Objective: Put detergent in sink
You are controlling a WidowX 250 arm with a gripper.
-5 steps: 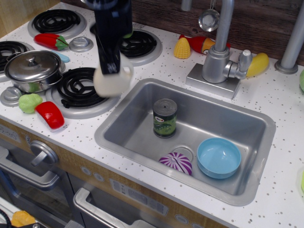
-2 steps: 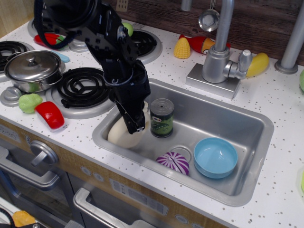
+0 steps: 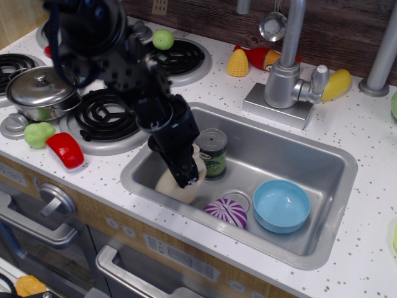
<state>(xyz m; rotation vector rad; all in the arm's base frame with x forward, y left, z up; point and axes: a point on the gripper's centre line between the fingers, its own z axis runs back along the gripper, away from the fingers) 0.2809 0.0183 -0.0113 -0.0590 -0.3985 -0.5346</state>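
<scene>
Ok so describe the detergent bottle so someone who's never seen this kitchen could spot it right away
Start at the silver sink set in the speckled counter. In its left part, beside the green-labelled can, sits the detergent, partly covered by the robot's black hand. Unlike the can, blue bowl and purple striped toy, it is plain cream-white.

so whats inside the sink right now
In the sink: the detergent under the hand, a green-labelled can, a purple striped piece by the drain, and a light-blue bowl. The arm covers much of the detergent.

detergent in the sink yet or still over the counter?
In. The detergent sits low inside the sink, left of the can, with the tool on it; not yet released.
</scene>
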